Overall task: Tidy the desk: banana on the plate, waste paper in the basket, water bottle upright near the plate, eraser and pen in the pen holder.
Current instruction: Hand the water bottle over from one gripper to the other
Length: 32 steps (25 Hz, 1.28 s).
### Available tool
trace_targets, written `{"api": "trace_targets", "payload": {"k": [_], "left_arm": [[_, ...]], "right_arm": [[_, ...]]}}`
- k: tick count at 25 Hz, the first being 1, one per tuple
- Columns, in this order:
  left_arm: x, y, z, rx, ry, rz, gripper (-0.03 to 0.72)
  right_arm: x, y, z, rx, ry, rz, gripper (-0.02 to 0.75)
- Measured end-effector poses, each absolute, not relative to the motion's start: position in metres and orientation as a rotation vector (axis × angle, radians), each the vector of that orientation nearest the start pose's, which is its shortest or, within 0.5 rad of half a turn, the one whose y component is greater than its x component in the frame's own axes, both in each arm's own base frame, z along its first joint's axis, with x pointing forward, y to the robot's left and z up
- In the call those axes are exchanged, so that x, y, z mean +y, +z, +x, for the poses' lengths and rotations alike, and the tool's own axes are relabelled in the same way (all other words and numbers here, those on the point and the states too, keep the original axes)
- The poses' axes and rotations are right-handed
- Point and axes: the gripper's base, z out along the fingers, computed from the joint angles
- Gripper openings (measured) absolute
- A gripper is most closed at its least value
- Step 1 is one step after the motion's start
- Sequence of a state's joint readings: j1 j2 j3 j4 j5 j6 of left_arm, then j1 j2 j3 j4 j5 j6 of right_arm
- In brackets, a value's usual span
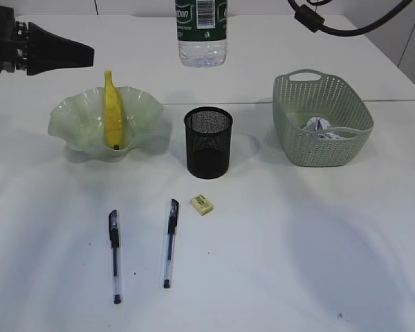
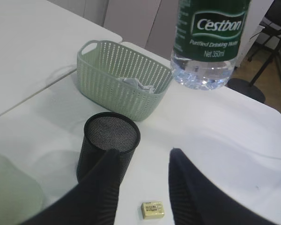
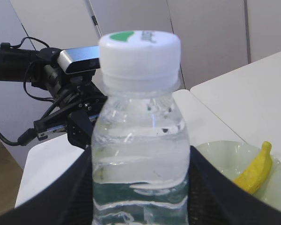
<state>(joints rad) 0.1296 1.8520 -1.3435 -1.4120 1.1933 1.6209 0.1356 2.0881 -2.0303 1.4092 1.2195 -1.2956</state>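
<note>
While the right hand [image 3: 140, 187] clamps the clear, ribbed water bottle [image 1: 201, 34] upright above and to the right of the wavy green plate [image 1: 69, 121], presumably to stand it there, the left hand [image 2: 140, 187] hangs open, empty. Banana [image 1: 113, 114] lies in plate; black mesh pen holder [image 1: 208, 142] sits right of plate.

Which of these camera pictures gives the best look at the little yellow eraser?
The exterior view: the small pale yellow rectangular eraser lies whole and unobstructed on the white desk, in front of the black mesh pen holder. The left wrist view catches it low in the frame, between the gripper's dark fingers. The right wrist view misses it.
</note>
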Motion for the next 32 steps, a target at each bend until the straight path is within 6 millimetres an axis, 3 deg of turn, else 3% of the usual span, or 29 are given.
{"api": "trace_targets", "payload": {"k": [11, 23, 32], "left_arm": [[-0.038, 0.230, 0.364, 1.766, -1.000, 0.736, 0.244], [-0.036, 0.238, 0.370, 1.744, -1.083, 0.524, 0.244], [-0.037, 0.236, 0.369, 1.763, -1.079, 0.556, 0.244]], "right_arm": [[0.145, 0.366, 0.439, 1.539, 1.105, -1.022, 0.379], [0.145, 0.366, 0.439, 1.523, 1.089, -1.037, 0.379], [0.145, 0.367, 0.439, 1.519, 1.085, -1.040, 0.379]]}}
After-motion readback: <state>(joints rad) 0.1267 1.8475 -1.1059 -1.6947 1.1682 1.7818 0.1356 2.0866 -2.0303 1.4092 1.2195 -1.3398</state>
